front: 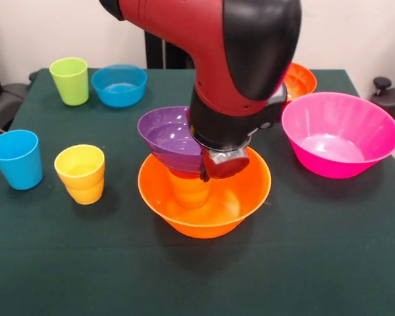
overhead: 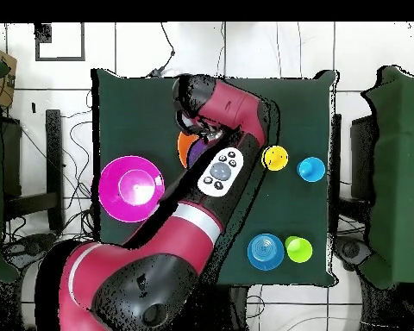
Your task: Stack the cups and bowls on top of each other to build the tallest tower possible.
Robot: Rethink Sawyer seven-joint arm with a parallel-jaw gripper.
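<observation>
The tower stands mid-table: a wide orange bowl [front: 214, 214] with a small orange cup [front: 188, 189] upside down in it and a purple bowl [front: 166, 137] tilted on top. My gripper [front: 214, 170] comes down at the purple bowl's right rim and is shut on it. In the overhead view my arm [overhead: 232, 129] covers the tower; only a sliver of the purple bowl [overhead: 193, 150] shows. The yellow cup [front: 81, 173] and blue cup [front: 16, 158] stand to the left. The lime green cup [front: 70, 80] and small blue bowl [front: 119, 85] stand at the far left. The second purple bowl is hidden.
The wide pink bowl [front: 339, 133] sits to the right of the tower. The red-orange bowl [front: 299, 80] is behind it, partly hidden by my arm. The table's green cloth [front: 316, 263] reaches the near edge.
</observation>
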